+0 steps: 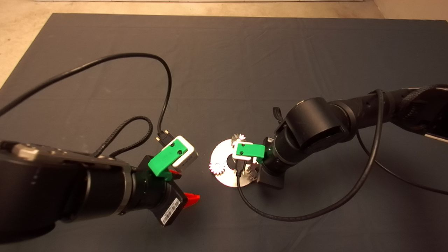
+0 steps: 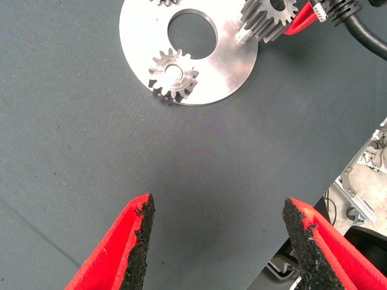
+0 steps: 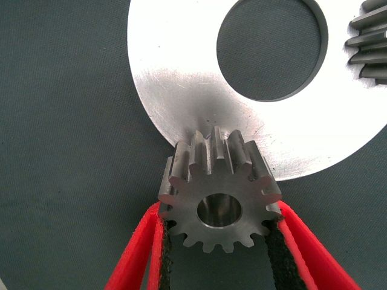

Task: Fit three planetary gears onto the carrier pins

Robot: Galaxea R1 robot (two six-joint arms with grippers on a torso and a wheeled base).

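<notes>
The silver disc (image 1: pixel 224 176) lies mid-mat. Two planetary gears sit on its pins: one at the far edge (image 1: pixel 239 137), one at the left edge (image 1: pixel 217 168), the latter also in the left wrist view (image 2: pixel 173 75). My right gripper (image 1: pixel 250 173) is shut on the third gear (image 3: pixel 217 199) and holds it at the disc's (image 3: pixel 181 90) right rim. In the left wrist view this gear (image 2: pixel 269 13) sits tilted over the third pin (image 2: pixel 242 35). My left gripper (image 1: pixel 183 187) is open and empty over bare mat (image 2: pixel 199 181), left of the disc (image 2: pixel 230 66).
Black cables loop over the mat: one from the left wrist camera (image 1: pixel 168 80), one from the right wrist camera (image 1: pixel 297 217). The mat's far edge meets a beige floor (image 1: pixel 210 7). Metal parts of the robot base show past the mat edge (image 2: pixel 363 181).
</notes>
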